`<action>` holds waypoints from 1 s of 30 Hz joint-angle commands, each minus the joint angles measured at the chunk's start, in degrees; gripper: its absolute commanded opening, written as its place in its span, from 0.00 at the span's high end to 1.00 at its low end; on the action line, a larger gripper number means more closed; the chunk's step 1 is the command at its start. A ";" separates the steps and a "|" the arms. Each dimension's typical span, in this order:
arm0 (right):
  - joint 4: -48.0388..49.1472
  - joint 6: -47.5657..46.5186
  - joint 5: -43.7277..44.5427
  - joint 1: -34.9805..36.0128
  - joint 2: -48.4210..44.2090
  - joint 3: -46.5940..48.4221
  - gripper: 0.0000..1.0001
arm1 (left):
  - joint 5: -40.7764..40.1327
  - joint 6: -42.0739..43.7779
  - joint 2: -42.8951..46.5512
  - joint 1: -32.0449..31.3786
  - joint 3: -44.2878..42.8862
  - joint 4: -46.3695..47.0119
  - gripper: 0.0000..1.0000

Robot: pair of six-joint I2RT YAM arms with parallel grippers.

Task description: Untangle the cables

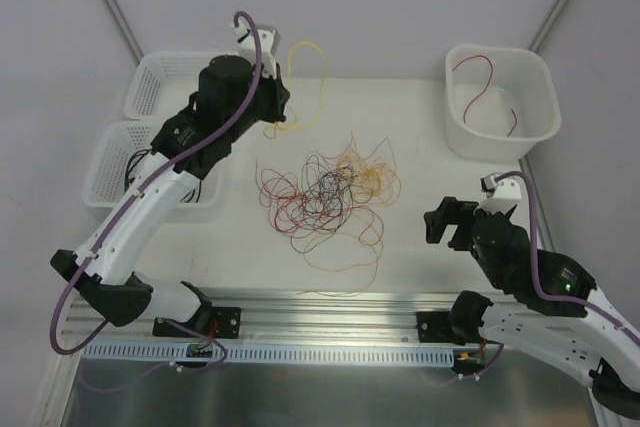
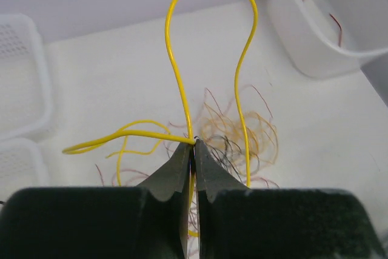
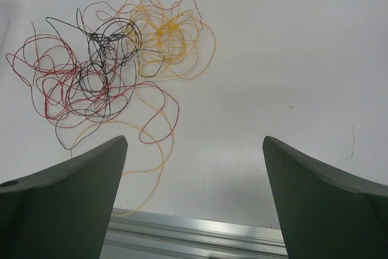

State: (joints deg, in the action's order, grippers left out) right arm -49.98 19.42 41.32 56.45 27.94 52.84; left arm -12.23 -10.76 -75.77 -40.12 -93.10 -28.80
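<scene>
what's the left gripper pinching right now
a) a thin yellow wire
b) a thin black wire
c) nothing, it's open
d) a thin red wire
a: in the left wrist view the left gripper is shut on the thin yellow wire, which loops up from its closed jaws.
</scene>
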 commanded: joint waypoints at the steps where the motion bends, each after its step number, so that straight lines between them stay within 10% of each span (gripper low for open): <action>1: 0.58 -1.22 -1.85 0.07 0.97 -0.63 0.00 | 1.68 6.19 -5.24 7.31 -9.96 2.78 1.00; 13: 5.06 -4.92 -2.56 0.07 1.68 -5.45 0.00 | 6.60 3.65 -32.75 33.50 -33.72 9.28 1.00; 25: 5.24 -4.13 -2.74 0.07 2.73 -10.21 0.00 | 10.12 -8.11 -50.61 46.96 -29.34 19.22 1.00; 30: 5.59 -4.39 -3.70 0.07 5.97 -9.34 0.00 | 14.95 -12.35 -50.45 50.31 -25.30 19.57 0.78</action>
State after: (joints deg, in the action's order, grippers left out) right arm -45.65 15.57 38.06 56.45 32.12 41.82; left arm -1.34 -18.72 -128.57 8.84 -119.00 -13.13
